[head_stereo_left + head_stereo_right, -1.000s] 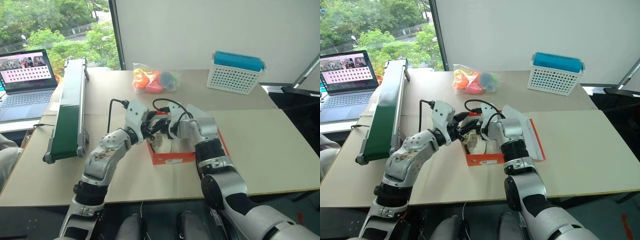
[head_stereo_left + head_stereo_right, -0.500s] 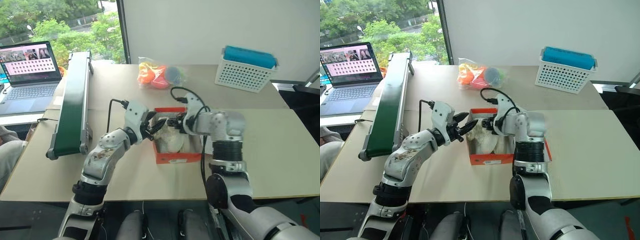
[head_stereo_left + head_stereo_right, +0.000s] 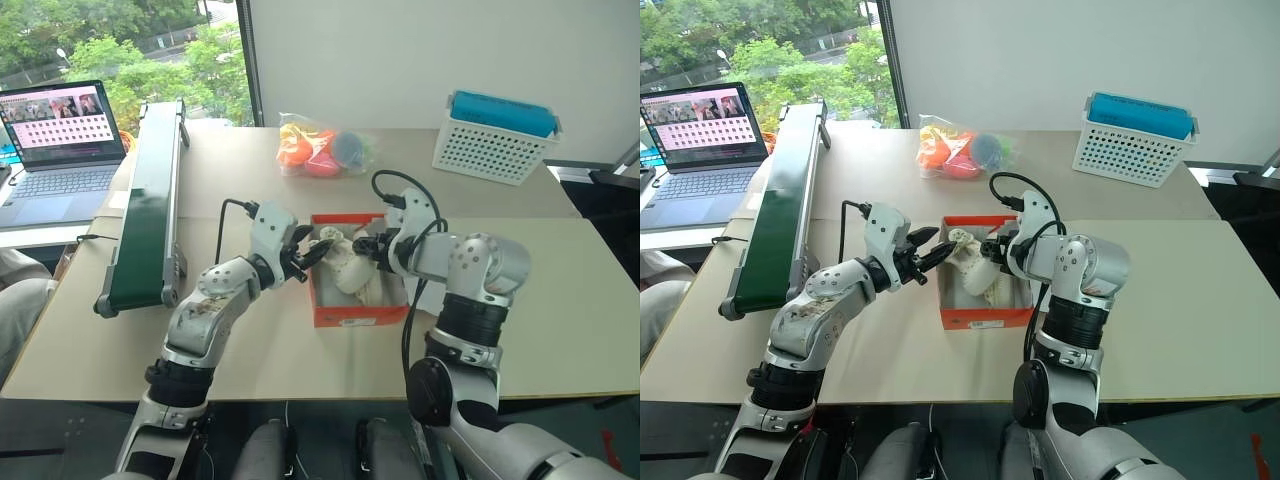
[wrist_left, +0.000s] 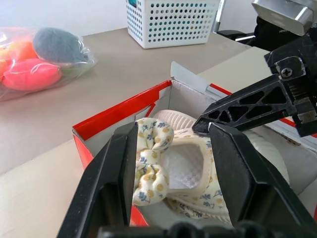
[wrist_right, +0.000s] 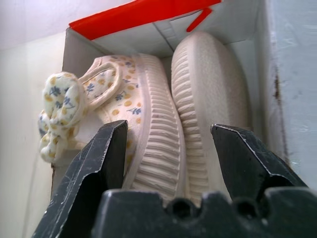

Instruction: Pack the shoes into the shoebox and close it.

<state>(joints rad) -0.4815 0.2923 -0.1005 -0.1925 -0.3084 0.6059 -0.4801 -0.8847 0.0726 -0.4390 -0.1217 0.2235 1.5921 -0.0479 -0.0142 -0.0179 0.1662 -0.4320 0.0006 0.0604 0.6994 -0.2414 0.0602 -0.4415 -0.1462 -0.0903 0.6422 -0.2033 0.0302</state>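
Right wrist view showed my right claw [image 5: 171,171] pulled back, up off shoes [image 5: 163,114], wide open, empty. Both shoes lay in shoebox [image 3: 355,314] just under it. Left claw [image 3: 304,262] half open beside bow, gripping nothing. Lid closing came next.

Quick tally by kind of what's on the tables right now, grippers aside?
Shoes: 2
Shoebox: 1
Toy bag: 1
Basket: 1
Conveyor: 1
Laptop: 1
Total: 7
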